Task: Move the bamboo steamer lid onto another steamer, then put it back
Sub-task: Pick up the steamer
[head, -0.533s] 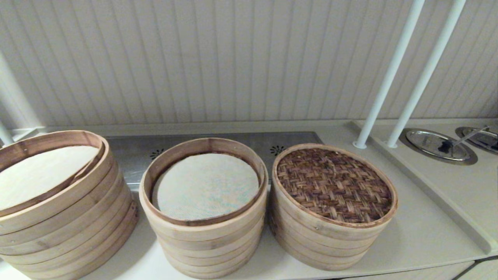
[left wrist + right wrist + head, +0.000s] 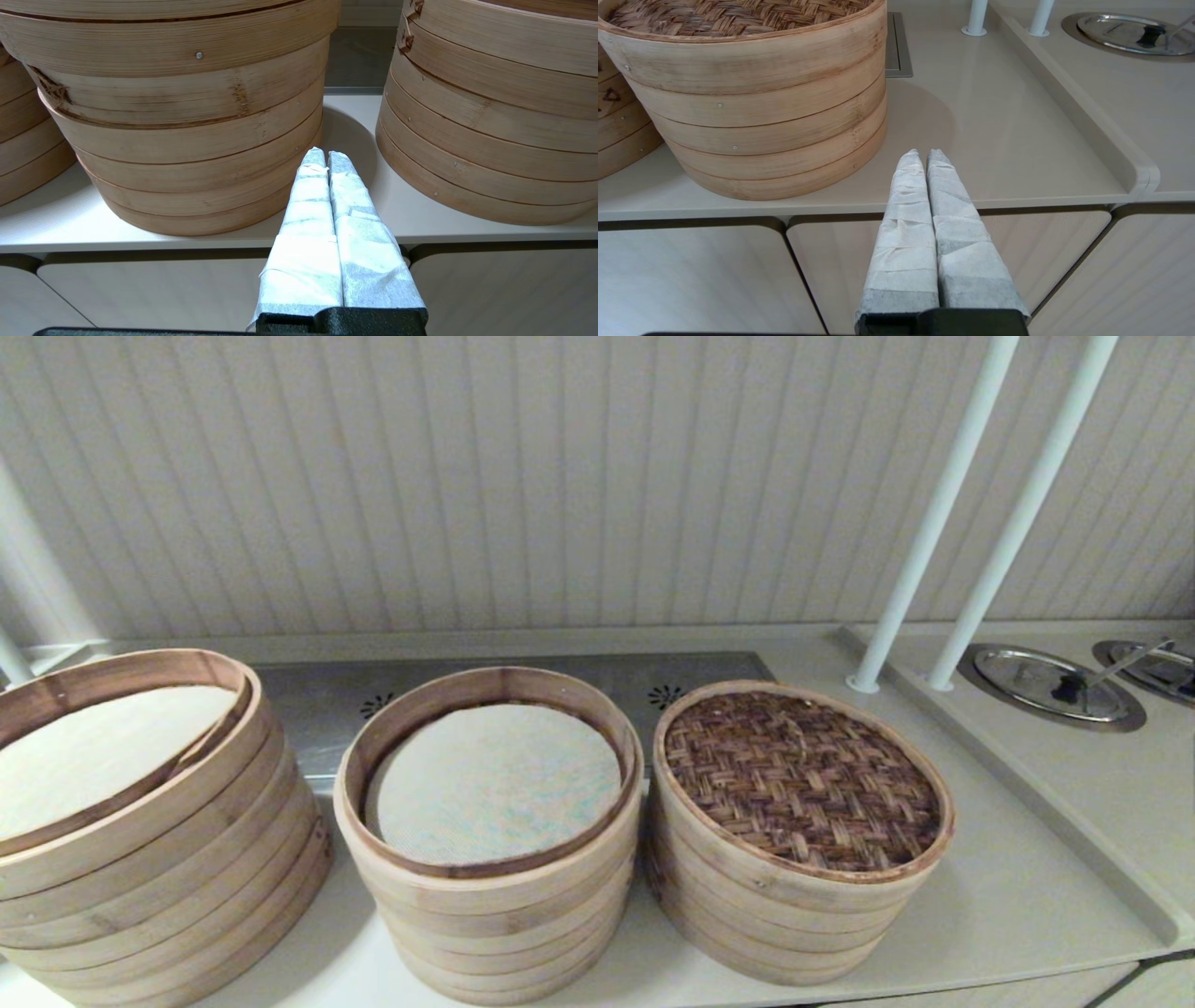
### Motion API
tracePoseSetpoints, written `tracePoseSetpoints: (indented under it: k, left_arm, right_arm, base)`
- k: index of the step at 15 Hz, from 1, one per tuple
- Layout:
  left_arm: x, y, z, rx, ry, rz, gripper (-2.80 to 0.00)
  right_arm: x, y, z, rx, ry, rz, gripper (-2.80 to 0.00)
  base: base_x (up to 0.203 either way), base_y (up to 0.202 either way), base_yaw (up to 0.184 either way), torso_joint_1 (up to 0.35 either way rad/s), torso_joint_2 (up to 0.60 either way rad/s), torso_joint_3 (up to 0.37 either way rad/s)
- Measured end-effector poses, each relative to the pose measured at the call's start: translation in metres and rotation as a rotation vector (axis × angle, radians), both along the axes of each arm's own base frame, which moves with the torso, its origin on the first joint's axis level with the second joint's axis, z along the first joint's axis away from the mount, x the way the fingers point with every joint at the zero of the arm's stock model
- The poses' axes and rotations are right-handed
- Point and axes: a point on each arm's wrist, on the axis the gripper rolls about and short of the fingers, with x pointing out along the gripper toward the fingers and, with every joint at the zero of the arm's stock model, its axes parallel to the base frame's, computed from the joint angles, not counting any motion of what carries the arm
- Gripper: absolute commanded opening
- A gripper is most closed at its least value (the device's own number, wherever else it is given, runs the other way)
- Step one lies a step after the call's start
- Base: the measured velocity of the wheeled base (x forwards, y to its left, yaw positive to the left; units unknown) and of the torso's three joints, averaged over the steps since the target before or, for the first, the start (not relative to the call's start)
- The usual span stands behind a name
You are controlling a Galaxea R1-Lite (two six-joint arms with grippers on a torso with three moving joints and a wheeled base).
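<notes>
The bamboo steamer lid (image 2: 803, 777), dark herringbone weave with a pale rim, rests on the right-hand stack of rings (image 2: 794, 905); its top also shows in the right wrist view (image 2: 738, 14). The other steamer (image 2: 490, 784), with a white liner flecked blue-green, stands in the middle, uncovered. My left gripper (image 2: 326, 154) is shut and empty, low in front of the counter edge, facing the gap between the left stack and the middle stack. My right gripper (image 2: 924, 153) is shut and empty, in front of the counter, right of the lidded stack. Neither gripper shows in the head view.
A wider stack with a plain cream liner (image 2: 103, 756) stands at the left. Two white poles (image 2: 934, 513) rise behind the right stack. Round steel covers (image 2: 1050, 683) sit in a raised counter section at the far right. Cabinet fronts (image 2: 714, 275) lie below the counter edge.
</notes>
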Motion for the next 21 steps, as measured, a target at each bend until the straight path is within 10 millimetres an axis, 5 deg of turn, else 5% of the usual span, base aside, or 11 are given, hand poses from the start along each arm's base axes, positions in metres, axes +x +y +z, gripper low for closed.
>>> tracePoseSetpoints:
  k: [2, 6, 9, 12, 15, 18, 21]
  left_arm:
    - [0.0, 0.0, 0.0, 0.001, 0.0, 0.0, -2.8]
    - [0.0, 0.0, 0.0, 0.001, -0.001, 0.0, -2.8]
    - [0.0, 0.0, 0.0, 0.001, -0.001, -0.001, -2.8]
    - [0.0, 0.0, 0.0, 0.001, -0.001, 0.0, -2.8]
    - [0.0, 0.0, 0.0, 0.003, -0.001, -0.001, -2.8]
    - [0.0, 0.0, 0.0, 0.001, -0.001, -0.001, -2.8]
    - [0.0, 0.0, 0.0, 0.001, -0.001, -0.001, -2.8]
  right_arm:
    - [-0.005, 0.0, 0.015, -0.002, -0.024, 0.003, -2.8]
    - [-0.028, 0.0, 0.101, -0.007, -0.141, 0.035, -2.8]
    - [-0.018, 0.001, 0.173, -0.007, -0.154, 0.078, -2.8]
    - [0.024, 0.003, 0.239, 0.016, -0.122, 0.127, -2.8]
    - [0.081, 0.009, 0.285, 0.086, -0.042, 0.209, -2.8]
    - [0.141, 0.027, 0.301, 0.167, 0.132, 0.283, -2.8]
    - [0.201, 0.06, 0.29, 0.168, 0.346, 0.288, -2.8]
  base:
    - [0.0, 0.0, 0.0, 0.0, 0.0, 0.0]
    - [0.0, 0.0, 0.0, 0.0, 0.0, 0.0]
    - [0.0, 0.0, 0.0, 0.0, 0.0, 0.0]
    - [0.0, 0.0, 0.0, 0.0, 0.0, 0.0]
    - [0.0, 0.0, 0.0, 0.0, 0.0, 0.0]
    - [0.0, 0.0, 0.0, 0.0, 0.0, 0.0]
    - [0.0, 0.0, 0.0, 0.0, 0.0, 0.0]
